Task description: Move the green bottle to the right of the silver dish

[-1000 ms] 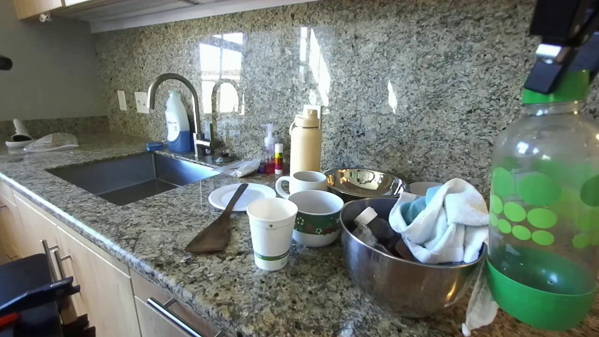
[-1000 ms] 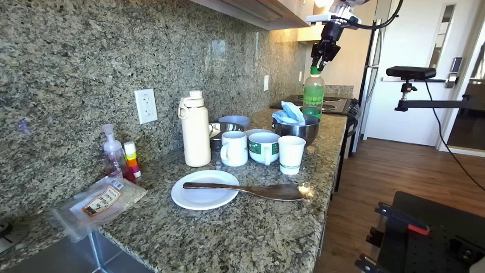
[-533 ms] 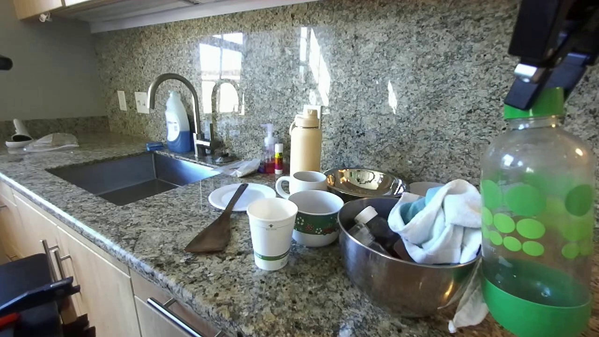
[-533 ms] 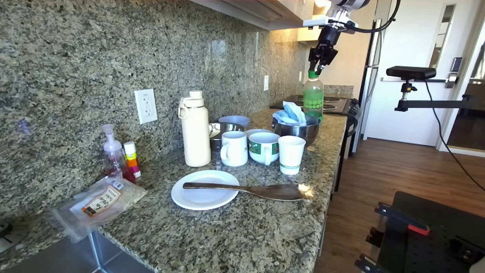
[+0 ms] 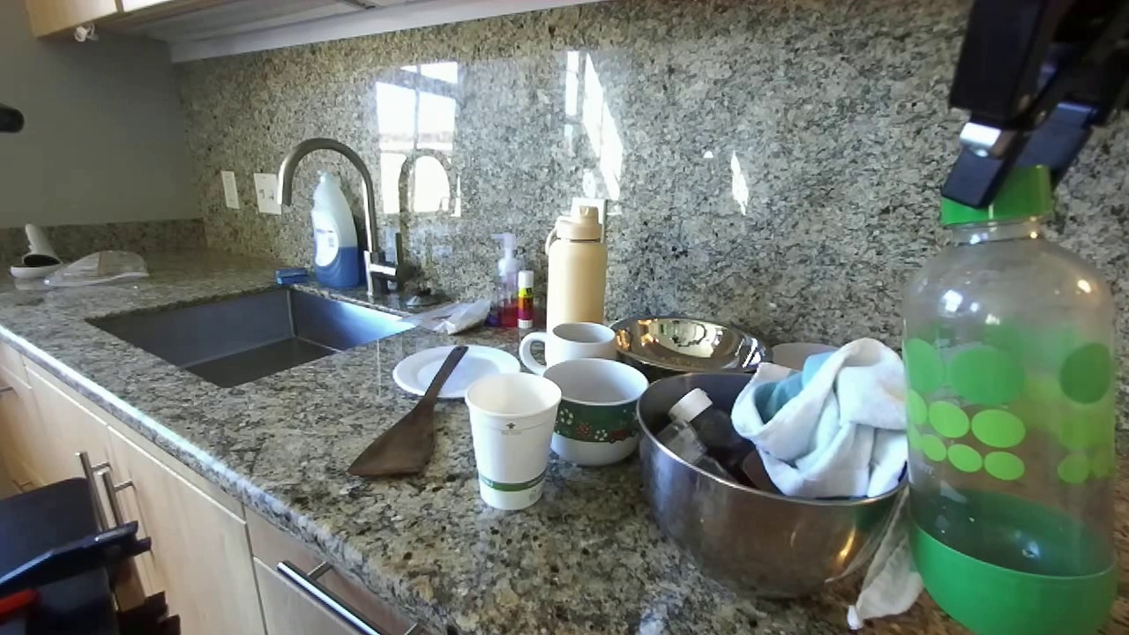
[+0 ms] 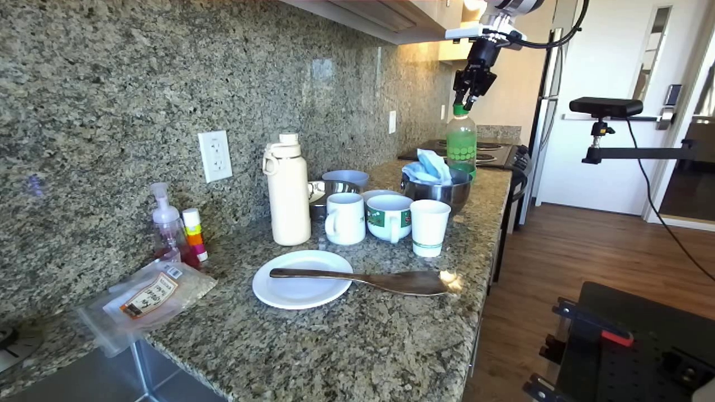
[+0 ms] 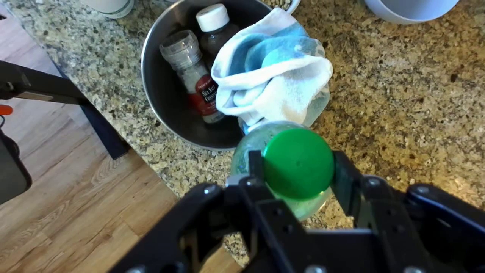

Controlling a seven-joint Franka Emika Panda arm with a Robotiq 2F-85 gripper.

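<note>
The green bottle (image 5: 1005,353) is clear plastic with green dots, a green base and a green cap. It stands upright beside the silver dish (image 5: 758,538), a deep steel bowl holding small jars and a white and blue cloth. In an exterior view, the dish (image 6: 441,196) hides the base of the bottle (image 6: 461,142). I cannot tell whether the base touches the counter. My gripper (image 7: 296,163) is shut on the cap, one finger on each side; it shows in both exterior views (image 5: 1014,168) (image 6: 463,103). In the wrist view the bottle overlaps the edge of the dish (image 7: 153,94).
A white paper cup (image 5: 512,441), a green mug (image 5: 600,419) and a white mug (image 6: 346,219) stand near the dish. A shiny steel bowl (image 5: 688,346) and a cream container (image 5: 576,278) stand behind. A spatula (image 6: 402,283) lies across a plate (image 6: 285,296). The granite wall rises behind.
Over the last second, my gripper and the bottle have come down and closer to the silver dish. The dish and cloth have shifted slightly. Little has moved in the last half second.
</note>
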